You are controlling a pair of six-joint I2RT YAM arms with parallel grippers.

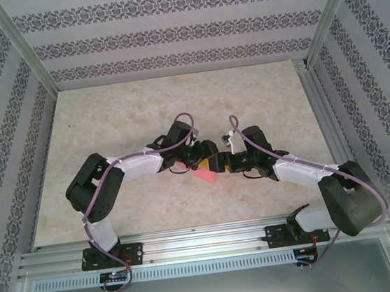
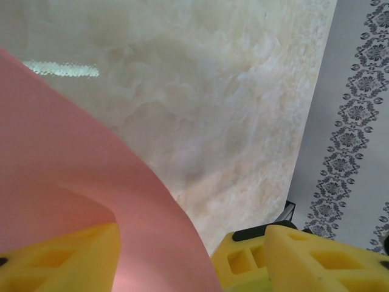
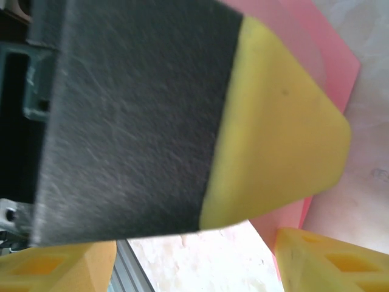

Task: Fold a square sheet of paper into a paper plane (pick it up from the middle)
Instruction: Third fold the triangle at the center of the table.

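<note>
Centrally over the table [image 1: 108,127], the paper [image 2: 73,182] curls between the wide-spread fingers [image 2: 304,261] of the left gripper [image 2: 176,243], leaning on one; the right gripper [image 3: 194,258], also wide, straddles a left fingertip [image 3: 273,134] before it.

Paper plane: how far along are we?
Done: the sheet of paper is partly lifted off the table, bowed upward. In hand: left gripper and right gripper meet over it, jaws apart. Left: no dart shape visible yet, so most folding remains.
</note>
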